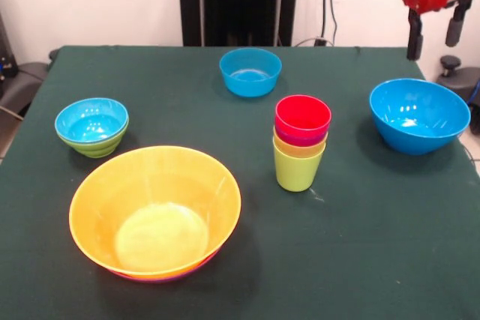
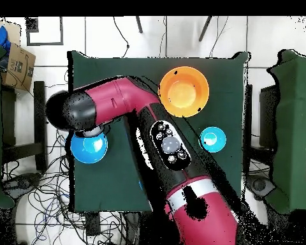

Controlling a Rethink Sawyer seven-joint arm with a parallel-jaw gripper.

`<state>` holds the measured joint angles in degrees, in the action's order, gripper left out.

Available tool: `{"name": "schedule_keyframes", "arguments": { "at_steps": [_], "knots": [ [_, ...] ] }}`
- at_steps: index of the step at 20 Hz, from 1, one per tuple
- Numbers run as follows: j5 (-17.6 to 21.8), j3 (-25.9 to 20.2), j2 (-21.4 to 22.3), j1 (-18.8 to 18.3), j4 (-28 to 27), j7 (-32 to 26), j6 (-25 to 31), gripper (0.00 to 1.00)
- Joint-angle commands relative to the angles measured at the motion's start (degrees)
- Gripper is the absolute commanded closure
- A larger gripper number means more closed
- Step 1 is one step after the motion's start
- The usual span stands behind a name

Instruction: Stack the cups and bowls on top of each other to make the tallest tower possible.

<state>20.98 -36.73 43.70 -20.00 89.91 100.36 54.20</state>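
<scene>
The tower (image 1: 301, 142) stands right of the table's middle: a lime green cup (image 1: 297, 170) lowest, then yellow and purple cups, with a red cup (image 1: 302, 116) on top. The large blue bowl (image 1: 418, 115) sits at the right, also seen in the overhead view (image 2: 88, 148). My gripper (image 1: 435, 31) hangs open and empty above it. A small blue bowl (image 1: 250, 71) sits at the back. Another small blue bowl (image 1: 91, 119) is nested in the small green bowl (image 1: 96, 144). The large yellow-orange bowl (image 1: 155, 207) rests in the purple bowl (image 1: 169, 275), whose rim only just shows.
The green table (image 1: 375, 260) ends just right of the large blue bowl. The black pedestal (image 1: 240, 1) stands behind the far edge. In the overhead view my arm (image 2: 149, 121) covers the cup stack and the back bowl. A cardboard box (image 2: 18, 64) and cables lie off the table.
</scene>
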Motion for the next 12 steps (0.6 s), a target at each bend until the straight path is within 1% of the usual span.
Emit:
{"name": "schedule_keyframes", "arguments": {
  "at_steps": [1, 3, 7, 12],
  "knots": [
    [2.5, 6.7, 0.7, 0.18, -1.49, 3.51, 6.37, 0.0],
    [1.3, 6.78, 0.55, 0.0, -1.06, 4.02, 6.25, 0.0],
    [-2.82, 5.65, -1.04, -1.84, 0.48, 3.91, 5.84, 0.0],
    [-4.32, 5.58, -2.22, -2.61, 1.36, 3.58, 4.39, 0.0]
  ]
}}
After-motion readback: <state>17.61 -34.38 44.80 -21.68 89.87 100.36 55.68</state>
